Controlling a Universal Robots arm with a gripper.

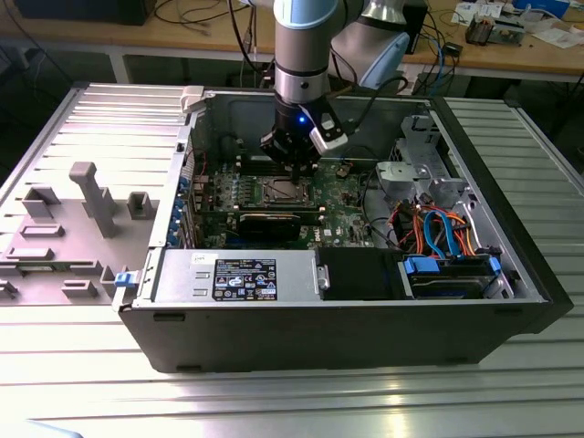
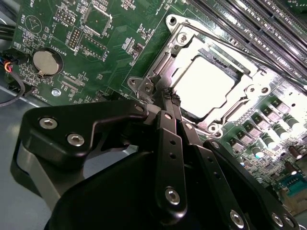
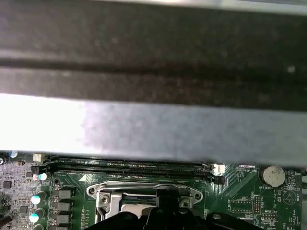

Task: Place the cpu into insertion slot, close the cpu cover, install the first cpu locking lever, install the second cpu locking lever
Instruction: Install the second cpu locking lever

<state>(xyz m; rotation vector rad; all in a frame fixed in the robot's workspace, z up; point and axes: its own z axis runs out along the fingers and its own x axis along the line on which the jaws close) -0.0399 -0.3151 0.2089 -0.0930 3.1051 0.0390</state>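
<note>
Gripper fingers pinched narrow, tips at cpu cover edge. Cpu sits inside. Push slow, straight down.

Arm: silver-grey tube, light-blue joint caps, blue indicator lit at wrist. Black cables routed along wrist. Gripper: matte black linkage plates, silver screw heads fitted at pivots, grey base collar.
</note>
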